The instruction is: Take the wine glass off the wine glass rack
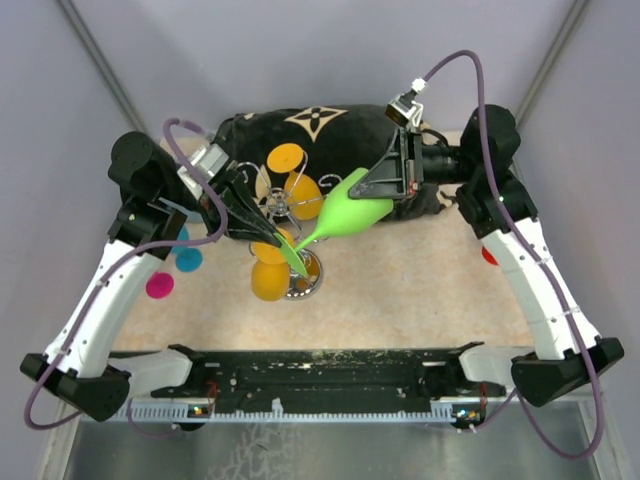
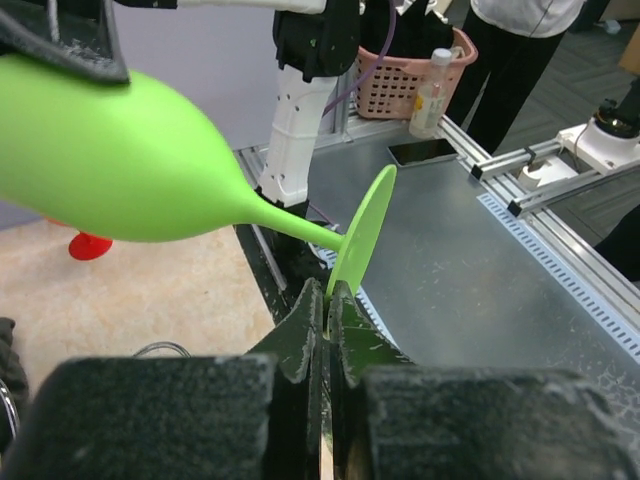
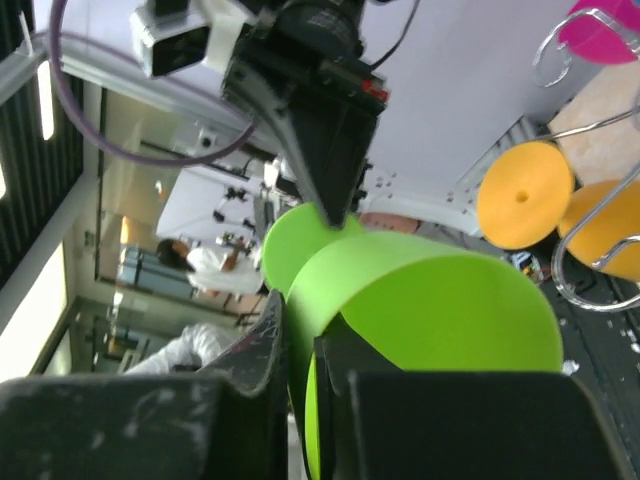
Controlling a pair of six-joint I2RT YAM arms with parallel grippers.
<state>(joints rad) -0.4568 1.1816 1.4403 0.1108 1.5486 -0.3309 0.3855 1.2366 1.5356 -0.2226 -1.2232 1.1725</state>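
Wine glass (image 1: pixel 345 213), the lime-green one, lies almost level in the air above the middle of the tabletop (image 1: pixel 430 300), carried at both ends. At its left end the left hand (image 1: pixel 283 245) is clenched on the thin edge of the glass's round foot; the left wrist view shows both fingers pressed flat against the disc. That grip probably serves to steer the stem rather than bear weight. Just beside and below stands the wine glass rack (image 1: pixel 287 207), a little toward the left edge from the middle, its shiny base under the green foot. Orange glasses (image 1: pixel 303 195) hang from its scroll arms. No wire shows around the green stem in the left wrist view, so the glass looks free of its arm, though from above the foot overlaps the rack and how far clear it is I cannot tell. To the right, the right hand (image 1: pixel 358 192) grasps the bowl by its rim, one finger inside the wall and one outside, likely to take the weight. Holding both ends should keep the glass from swinging into its orange neighbours.
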